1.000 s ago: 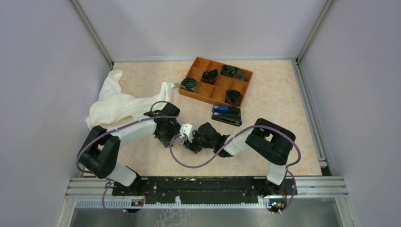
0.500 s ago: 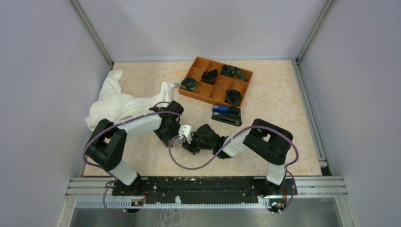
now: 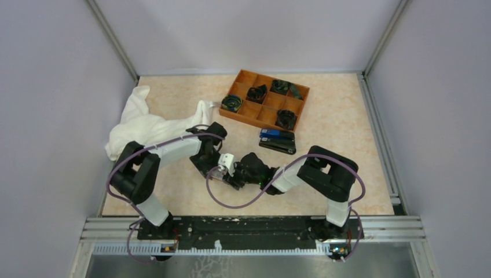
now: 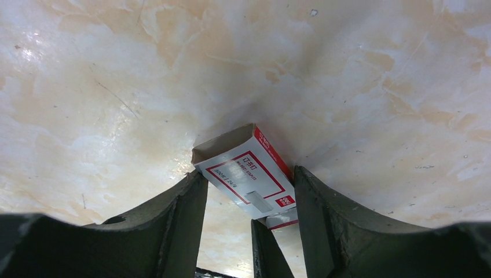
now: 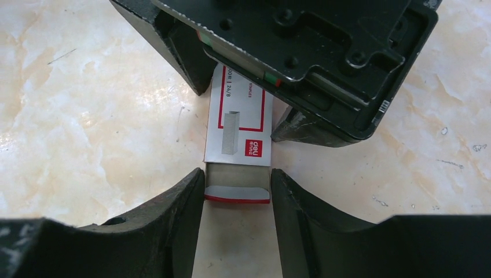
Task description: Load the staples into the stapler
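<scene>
Staples carton (image 5: 240,124) between left gripper's part-open fingers, open end pinched by right gripper (image 5: 237,174) — seemingly mid-opening. Nothing out yet; loading all ahead.

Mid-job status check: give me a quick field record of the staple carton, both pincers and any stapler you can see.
staple carton: white with a red label, held between the two arms
left pincer: part open around the carton's body
right pincer: shut on the carton's opened end
loose staples: none visible
blue-and-black stapler: lying on the table, apart from both pincers
</scene>
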`<state>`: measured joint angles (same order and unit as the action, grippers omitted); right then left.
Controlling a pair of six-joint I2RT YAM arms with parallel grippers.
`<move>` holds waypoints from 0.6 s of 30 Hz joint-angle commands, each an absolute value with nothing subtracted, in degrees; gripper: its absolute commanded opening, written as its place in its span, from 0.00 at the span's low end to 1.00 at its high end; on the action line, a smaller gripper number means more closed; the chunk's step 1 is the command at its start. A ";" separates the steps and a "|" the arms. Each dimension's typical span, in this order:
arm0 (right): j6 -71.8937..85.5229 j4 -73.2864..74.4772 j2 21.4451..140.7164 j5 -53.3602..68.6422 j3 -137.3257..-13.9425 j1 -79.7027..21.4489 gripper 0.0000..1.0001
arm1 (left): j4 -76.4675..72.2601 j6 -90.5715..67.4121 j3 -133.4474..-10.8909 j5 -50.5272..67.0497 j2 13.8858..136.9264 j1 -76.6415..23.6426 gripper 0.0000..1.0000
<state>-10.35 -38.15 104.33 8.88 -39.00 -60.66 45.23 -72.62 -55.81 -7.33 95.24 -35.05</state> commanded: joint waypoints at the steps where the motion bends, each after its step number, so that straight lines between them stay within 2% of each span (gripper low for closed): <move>1: -10.40 -36.71 104.79 8.85 -38.23 -61.61 0.46 | 47.51 -74.40 -56.91 -11.69 97.88 -35.16 0.61; 18: -12.59 -30.49 102.55 9.98 -38.23 -61.61 0.41 | 48.00 -70.62 -58.71 -13.97 99.18 -33.04 0.61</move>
<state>-10.94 -37.17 103.98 9.08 -39.00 -60.90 47.05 -71.68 -58.08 -8.54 97.30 -34.35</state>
